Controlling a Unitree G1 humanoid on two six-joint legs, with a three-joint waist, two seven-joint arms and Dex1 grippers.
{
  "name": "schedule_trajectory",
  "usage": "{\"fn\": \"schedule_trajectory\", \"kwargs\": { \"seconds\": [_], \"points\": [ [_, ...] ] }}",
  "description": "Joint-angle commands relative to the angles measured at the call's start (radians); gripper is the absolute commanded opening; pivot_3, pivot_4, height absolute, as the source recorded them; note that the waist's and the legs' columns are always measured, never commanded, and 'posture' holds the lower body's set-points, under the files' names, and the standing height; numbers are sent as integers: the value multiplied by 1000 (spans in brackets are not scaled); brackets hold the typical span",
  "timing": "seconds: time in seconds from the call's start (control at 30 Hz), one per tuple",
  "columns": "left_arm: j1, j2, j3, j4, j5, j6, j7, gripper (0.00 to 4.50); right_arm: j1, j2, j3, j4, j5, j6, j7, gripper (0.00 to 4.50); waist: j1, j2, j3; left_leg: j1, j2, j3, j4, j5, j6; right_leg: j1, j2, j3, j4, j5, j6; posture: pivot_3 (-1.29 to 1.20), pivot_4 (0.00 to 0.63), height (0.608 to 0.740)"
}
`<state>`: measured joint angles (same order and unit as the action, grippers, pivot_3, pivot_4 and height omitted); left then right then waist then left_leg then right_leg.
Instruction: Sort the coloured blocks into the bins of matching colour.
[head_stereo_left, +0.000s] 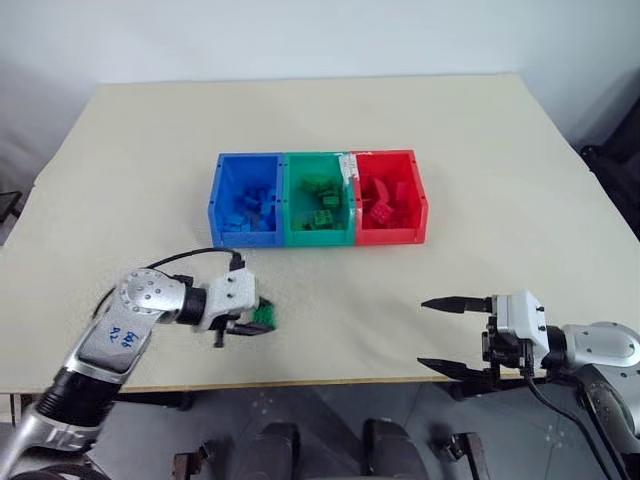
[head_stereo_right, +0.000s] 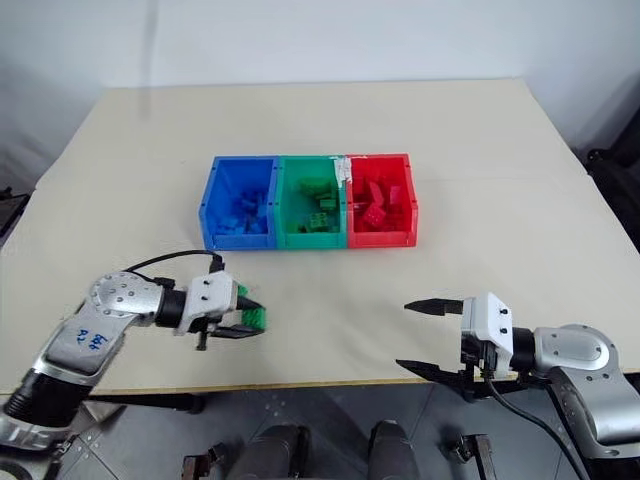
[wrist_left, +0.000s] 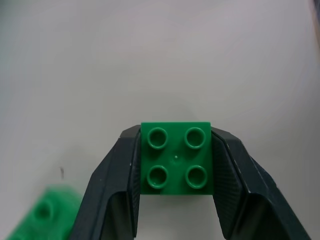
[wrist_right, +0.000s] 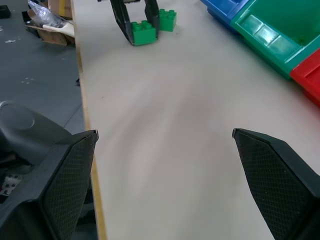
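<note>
Green block (wrist_left: 175, 158), black hand (wrist_left: 175, 200), blue, green, red bins (head_stereo_left: 318, 235)

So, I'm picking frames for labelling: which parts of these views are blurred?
Left wrist view: gripped green block sharp, second green block out of focus. Right wrist view: table smeared mid-frame. Eye views: bins reasonably clear.

silver arms w/ black cables, black pincer fingers (head_stereo_left: 452, 304)

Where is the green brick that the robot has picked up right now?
The green brick sits clamped between the left gripper's jaws, near the table's front edge on the robot's left, beside another green brick, well short of the green bin.
</note>
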<state>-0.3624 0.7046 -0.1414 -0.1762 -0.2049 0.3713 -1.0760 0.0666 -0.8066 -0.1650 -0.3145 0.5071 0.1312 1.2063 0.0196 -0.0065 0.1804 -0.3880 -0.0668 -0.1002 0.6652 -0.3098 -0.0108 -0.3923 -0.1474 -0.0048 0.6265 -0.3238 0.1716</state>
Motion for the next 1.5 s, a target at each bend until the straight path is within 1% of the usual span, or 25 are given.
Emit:
{"fn": "schedule_trajectory", "kwargs": {
  "seconds": [0.03,0.1,0.2,0.23,0.3,0.37,0.5,0.57,0.7,0.73,0.8,0.87,0.9,1.0,1.13,1.2,1.33,1.43,1.5],
  "points": [
    [-108,-97,80,-1,-78,73,117,1486,20,26,-51,-42,37,8,-51,4500,10,-1,1,0,0,0,1,0,0,0,0,0,0,0,0,0,150,740],
    [-200,-179,87,55,-63,85,211,1486,25,57,-75,-55,57,20,-108,4500,14,-1,1,-1,-3,-1,2,0,0,1,0,-1,0,0,0,0,150,740],
    [-379,-324,79,249,14,19,383,1486,24,127,-129,-71,75,25,-225,4500,21,-2,0,-1,-3,-1,3,1,0,1,0,-1,0,1,1,0,150,740],
    [-416,-351,77,302,34,-8,415,1486,24,142,-139,-75,72,22,-251,4500,22,-2,0,0,-4,-1,3,1,0,1,0,-1,0,1,2,0,150,740],
    [-476,-389,63,407,74,-70,453,1486,23,166,-155,-79,54,12,-299,4500,18,-2,0,0,-4,0,2,1,0,1,0,-1,0,1,2,0,150,740],
    [-519,-405,38,500,122,-121,483,1486,19,188,-170,-83,46,5,-346,4500,4,-2,0,0,-4,1,-1,1,0,0,0,0,1,1,2,0,150,740],
    [-543,-412,33,573,143,-170,484,1486,17,203,-165,-98,41,-1,-375,4500,-4,-2,0,0,-4,2,-3,1,0,-2,0,0,1,1,2,0,150,740],
    [-532,-403,44,559,131,-161,471,2247,10,210,-151,-111,44,1,-385,4500,-2,-2,0,-1,-4,1,-3,1,0,-2,0,0,1,1,2,0,150,740],
    [-499,-386,62,515,105,-167,441,3483,-11,216,-130,-114,45,1,-386,4500,2,-2,0,-1,-4,1,-1,1,0,-1,0,0,1,1,2,0,150,740],
    [-479,-378,74,483,75,-163,405,3819,-25,215,-117,-110,42,0,-380,4500,1,-2,0,-1,-4,1,-1,1,0,-1,0,0,1,1,2,0,150,740],
    [-383,-303,113,379,17,-179,301,4408,-77,198,-75,-92,46,8,-340,4500,-8,-2,0,-1,-4,1,-1,1,0,-2,0,0,1,1,2,0,150,740],
    [-296,-235,158,306,-27,-198,238,4408,-116,182,-44,-73,47,10,-296,4500,-27,-1,0,-1,-3,1,-3,1,0,-2,0,0,1,1,2,0,150,740],
    [-249,-195,179,278,-43,-211,204,4408,-132,172,-29,-64,48,14,-273,4500,-27,-1,0,0,-3,1,-3,1,0,-3,0,1,1,1,2,0,150,740],
    [-75,-78,291,214,-131,-258,85,4408,-187,143,32,-27,40,15,-188,4500,-32,-1,0,0,-2,0,-4,1,0,-3,0,1,1,1,1,0,150,740],
    [152,47,466,227,-169,-356,5,4463,-265,121,107,31,28,4,-79,4500,-26,-1,0,0,2,0,-4,1,0,-2,-1,1,-1,1,1,0,150,740],
    [233,79,533,239,-183,-356,5,4463,-295,115,133,59,21,-1,-33,4500,-18,-1,0,0,2,0,-3,1,0,-1,-1,1,-4,1,1,0,150,740],
    [352,102,643,261,-196,-378,19,4463,-350,126,170,122,-1,-28,23,4500,-5,-1,0,0,1,-2,-3,0,1,0,-2,0,-4,1,1,0,150,740],
    [410,109,675,263,-202,-379,12,4463,-373,134,180,153,-6,-41,44,4500,-3,-1,0,0,1,-2,-3,0,1,-1,-2,0,-4,1,1,0,150,740],
    [431,106,673,234,-208,-368,16,4463,-377,133,179,164,-8,-49,54,4500,-3,-1,0,0,1,-1,-3,0,1,-1,-2,0,-4,1,1,0,150,740]
  ]
}}
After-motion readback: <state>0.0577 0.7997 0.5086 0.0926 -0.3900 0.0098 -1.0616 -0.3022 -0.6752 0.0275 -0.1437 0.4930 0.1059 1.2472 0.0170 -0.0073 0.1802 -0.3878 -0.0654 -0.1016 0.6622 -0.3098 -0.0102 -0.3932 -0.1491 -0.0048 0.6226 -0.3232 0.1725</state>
